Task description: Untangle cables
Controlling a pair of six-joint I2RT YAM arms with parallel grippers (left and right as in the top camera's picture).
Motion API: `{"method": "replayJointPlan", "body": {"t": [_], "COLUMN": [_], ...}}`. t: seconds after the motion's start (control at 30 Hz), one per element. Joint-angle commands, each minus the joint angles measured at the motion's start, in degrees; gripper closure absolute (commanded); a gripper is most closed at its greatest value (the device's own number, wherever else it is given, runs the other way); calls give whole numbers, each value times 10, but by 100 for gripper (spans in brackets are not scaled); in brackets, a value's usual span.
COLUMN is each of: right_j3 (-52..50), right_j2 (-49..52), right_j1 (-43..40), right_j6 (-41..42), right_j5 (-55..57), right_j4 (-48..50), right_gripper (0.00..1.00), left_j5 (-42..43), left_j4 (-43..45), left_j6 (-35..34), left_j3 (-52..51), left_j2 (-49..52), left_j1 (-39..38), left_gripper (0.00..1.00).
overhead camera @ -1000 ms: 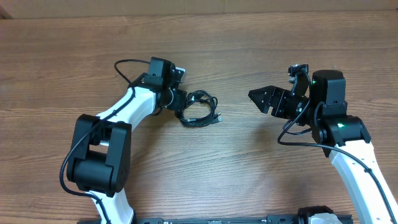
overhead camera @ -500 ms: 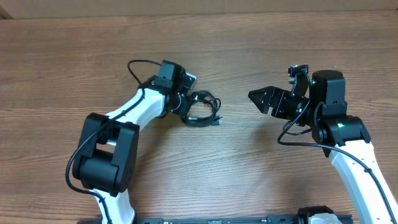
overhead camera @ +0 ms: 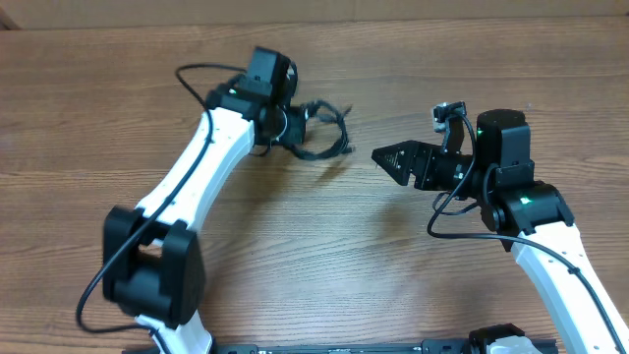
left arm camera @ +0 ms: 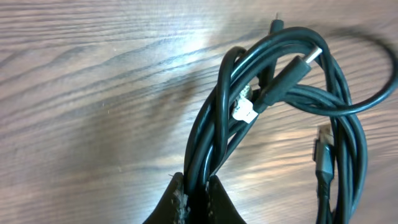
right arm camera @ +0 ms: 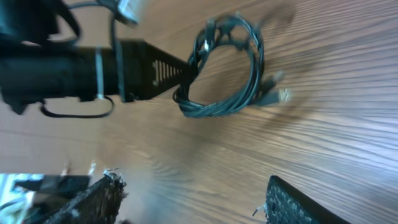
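Observation:
The cables form a small knotted bundle of thin black cords near the table's far middle. My left gripper is shut on strands at the bundle's left side. In the left wrist view the cables loop up from between the shut fingertips, with metal-tipped plug ends showing at the upper right and right. My right gripper stands open to the right of the bundle, apart from it, pointing toward it. From the right wrist the cables hang off the left gripper's tip; the right gripper holds nothing.
The wooden table spreads around both arms. The left arm reaches from the front left up to the bundle. The right arm rises from the front right, with its own thick black wire looped beside it.
My left gripper has shut on the cables and carried them toward the far side of the table. My right gripper has shifted left, closer to the bundle.

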Motion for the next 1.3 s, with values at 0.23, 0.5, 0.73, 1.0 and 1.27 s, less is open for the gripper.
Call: {"method": "replayJointPlan", "body": {"t": [0.23,0.5,0.73,1.0,1.27], "right_j3": [16,17,204,249,244], "right_j2": [13,69,67,73,134], "right_j1": [91,89,17,8,8], "right_j6": [205,207,159,198,211], "right_j5": [187,170,88,148,153], "right_j4": [0,70,-80,-154,-205], "right_gripper": [38,37,39,47,50], "left_j5": [71,160,266,328,272], "left_j4": [12,94,137,28,-21], "left_j6": [170,431,151,211,240], "left_j3": [16,20,30,30,29], "left_j2": [-18,-26,-123,-162,-162], "left_j1": [3,3,26,27,27], "left_gripper": [96,96,96,96,96]}}
